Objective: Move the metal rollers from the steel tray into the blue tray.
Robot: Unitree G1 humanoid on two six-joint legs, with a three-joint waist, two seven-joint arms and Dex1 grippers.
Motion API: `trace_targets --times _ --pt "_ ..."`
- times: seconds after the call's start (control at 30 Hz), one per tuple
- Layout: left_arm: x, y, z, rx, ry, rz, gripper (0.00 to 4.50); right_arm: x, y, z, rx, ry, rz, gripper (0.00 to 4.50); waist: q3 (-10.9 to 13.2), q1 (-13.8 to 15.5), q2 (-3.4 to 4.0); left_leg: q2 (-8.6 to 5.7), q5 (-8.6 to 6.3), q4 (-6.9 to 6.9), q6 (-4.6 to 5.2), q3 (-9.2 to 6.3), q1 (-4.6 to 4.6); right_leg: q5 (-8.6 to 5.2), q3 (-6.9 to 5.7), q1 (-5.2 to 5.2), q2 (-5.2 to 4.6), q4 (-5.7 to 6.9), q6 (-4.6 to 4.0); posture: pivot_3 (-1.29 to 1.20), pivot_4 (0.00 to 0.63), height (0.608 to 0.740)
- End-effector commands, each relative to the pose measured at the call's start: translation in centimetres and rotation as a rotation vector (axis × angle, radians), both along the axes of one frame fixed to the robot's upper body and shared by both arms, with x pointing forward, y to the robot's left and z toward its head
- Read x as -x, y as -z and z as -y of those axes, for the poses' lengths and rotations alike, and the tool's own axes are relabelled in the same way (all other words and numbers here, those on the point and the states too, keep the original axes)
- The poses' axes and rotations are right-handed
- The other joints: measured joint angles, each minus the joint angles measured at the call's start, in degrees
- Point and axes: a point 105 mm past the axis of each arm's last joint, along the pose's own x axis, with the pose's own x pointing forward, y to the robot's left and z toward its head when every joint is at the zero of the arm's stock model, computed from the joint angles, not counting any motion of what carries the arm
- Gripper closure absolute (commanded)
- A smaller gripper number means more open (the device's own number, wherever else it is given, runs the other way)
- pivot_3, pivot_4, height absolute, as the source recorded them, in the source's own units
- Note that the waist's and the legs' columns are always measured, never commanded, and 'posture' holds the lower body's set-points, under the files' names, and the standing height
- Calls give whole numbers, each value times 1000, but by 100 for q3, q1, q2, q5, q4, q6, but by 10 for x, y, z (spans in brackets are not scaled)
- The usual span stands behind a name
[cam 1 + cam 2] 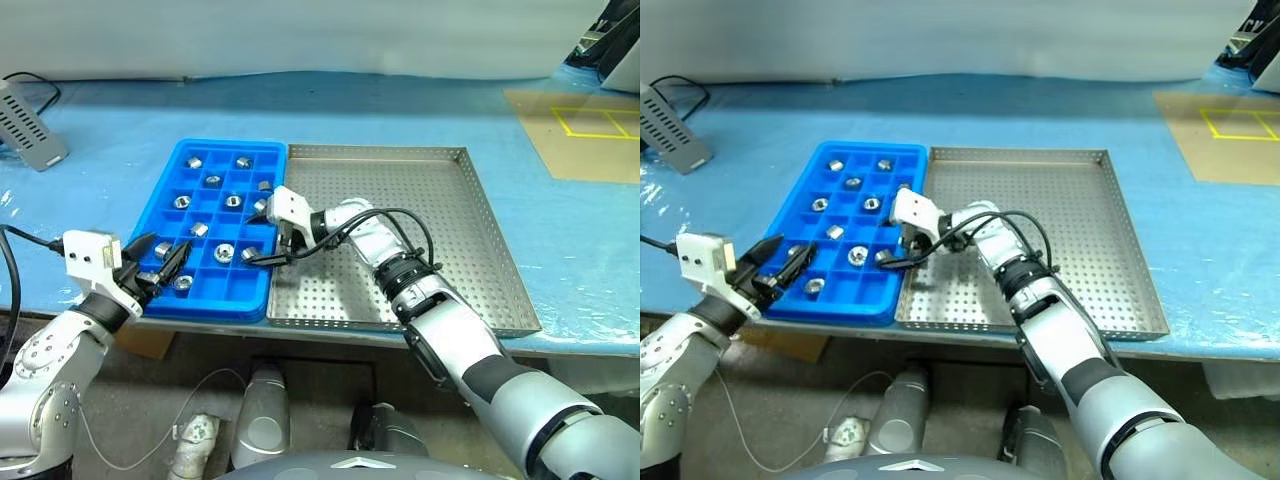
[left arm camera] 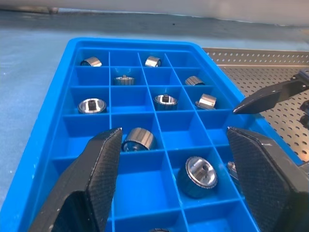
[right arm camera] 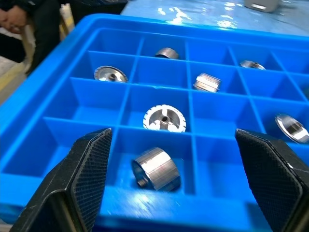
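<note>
Right jaws [image 3: 164, 183] stand apart over the blue tray [image 1: 160, 205], a metal roller [image 3: 155, 169] lying free between them; left jaws [image 2: 181, 179] apart nearby; steel tray [image 1: 480, 240] bare beside; grey box [image 1: 30, 125] on desk

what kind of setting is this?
Probably a workshop or lab test bench: a blue-covered table with a perforated steel tray, a blue compartment tray holding metal rollers, and yellow floor-style tape marks.

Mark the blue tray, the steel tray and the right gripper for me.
blue tray [image 1: 160, 195], left eye view, its left rim.
steel tray [image 1: 440, 235], left eye view, bare perforated floor.
right gripper [image 3: 174, 186], right wrist view, midway between its open fingertips.
</note>
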Motion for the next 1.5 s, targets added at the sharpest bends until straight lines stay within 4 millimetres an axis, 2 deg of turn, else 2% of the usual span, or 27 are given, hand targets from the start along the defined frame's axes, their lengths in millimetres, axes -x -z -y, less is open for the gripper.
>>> trace_targets --times 0.03,0.13,0.33,0.5,0.6,0.67,0.77,0.87,1.2,1.37,1.5 --pt "-8 -10 3 -19 47 32 831 -7 -30 2 -80 31 71 186 0 -36 0 1 0 7 0 3 -1 0 0 0 0 4 0 345 150 740" --pt "-24 -15 6 -35 98 39 831 -14 -49 8 -156 95 100 186 -1 -187 -2 0 0 16 0 6 -2 1 0 1 0 9 0 259 150 740" --pt "-49 -24 30 -44 243 45 831 -24 -82 29 -312 265 139 186 -11 -615 -20 -7 8 39 -12 6 -19 8 -7 -4 0 27 -9 135 150 740" --pt "-65 -24 54 -42 341 40 831 -30 -84 60 -359 429 153 186 -16 -920 -27 -15 21 42 -32 6 -20 9 -9 -5 0 35 -7 69 150 740" --pt "-75 -26 72 -29 381 58 831 -41 -77 83 -404 615 117 186 -15 -1020 -28 -16 24 42 -36 6 -15 9 -8 -6 0 46 -8 75 150 740" --pt "-80 -26 81 -16 389 75 831 -44 -71 89 -411 683 91 186 -15 -1084 -28 -17 26 43 -39 6 -10 8 -7 -6 -1 55 -9 100 150 740" --pt "-83 -27 91 4 393 98 831 -40 -70 86 -420 657 51 186 -15 -1121 -28 -17 27 41 -42 7 1 7 -3 -6 -1 66 -11 148 150 740" --pt "-83 -28 94 21 376 120 831 -36 -79 75 -418 593 58 186 -15 -1106 -29 -16 28 37 -42 6 3 3 -7 -7 -1 70 -16 196 150 740" --pt "-75 -27 86 53 268 157 831 -53 -92 60 -405 583 108 186 -14 -909 -28 -24 21 37 -31 4 -2 1 -14 -7 -16 69 -17 310 150 740" --pt "-75 -25 85 61 263 154 831 -64 -100 63 -421 640 147 186 -14 -866 -28 -28 17 39 -24 3 -8 1 -18 -8 -20 69 -18 287 150 740" --pt "-83 -27 90 59 286 156 831 -66 -101 69 -423 662 165 186 -14 -868 -28 -30 17 39 -24 2 -8 1 -17 -7 -22 69 -16 242 150 740"
